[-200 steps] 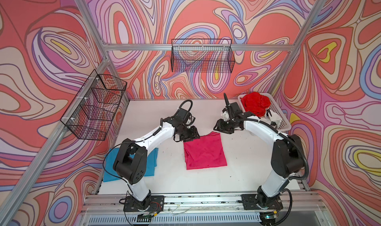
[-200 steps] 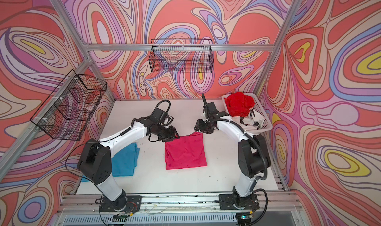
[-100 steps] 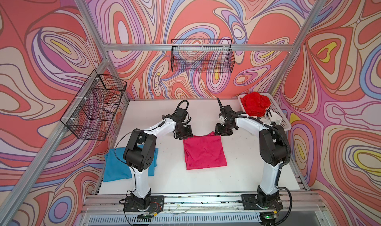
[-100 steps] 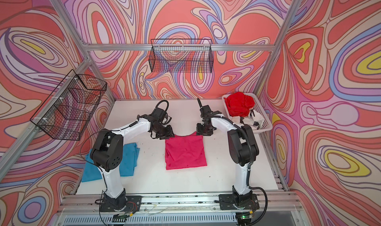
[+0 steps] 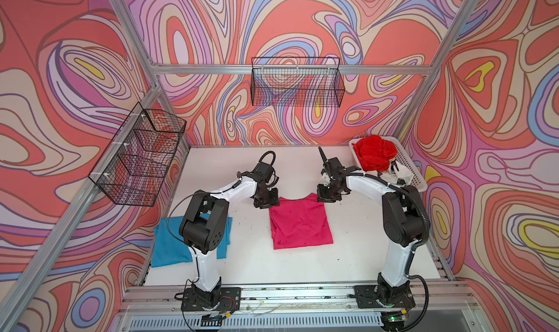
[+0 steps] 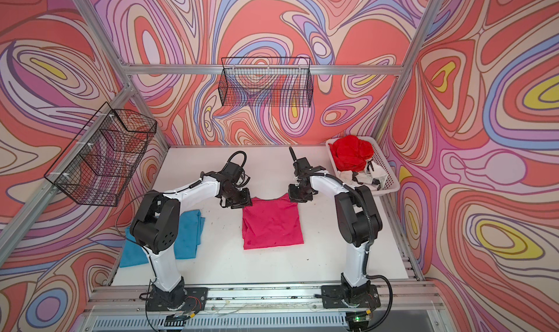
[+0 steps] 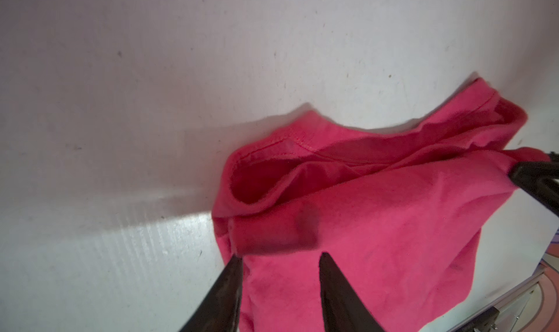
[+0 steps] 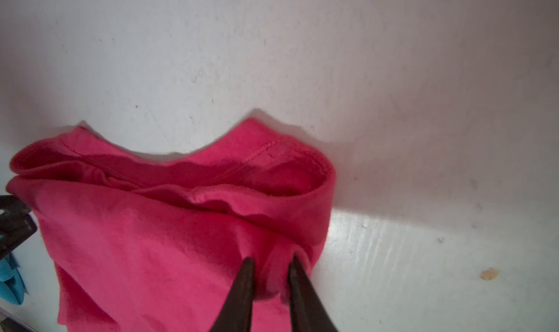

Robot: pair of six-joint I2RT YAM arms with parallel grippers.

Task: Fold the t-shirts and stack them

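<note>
Swirl-patterned walls [image 5: 302, 18] box in my white table [image 5: 302, 167], with a pink shirt [image 5: 299, 221] lying at its middle.

The pink shirt is folded to a rough rectangle, neckline toward the back wall. A blue shirt [image 5: 169, 242] lies flat well to its left, partly hidden by my left arm. A white basket [image 5: 411, 164] in the back right corner holds a bunched red shirt [image 5: 373, 155] and a white shirt [image 5: 400, 174] with black marks. My left gripper [image 7: 281, 258] sits at the left collar corner, fingers apart, one on the cloth and one at its edge. My right gripper [image 8: 270, 262] is narrow at the right corner, pinching a ridge of pink cloth.
</note>
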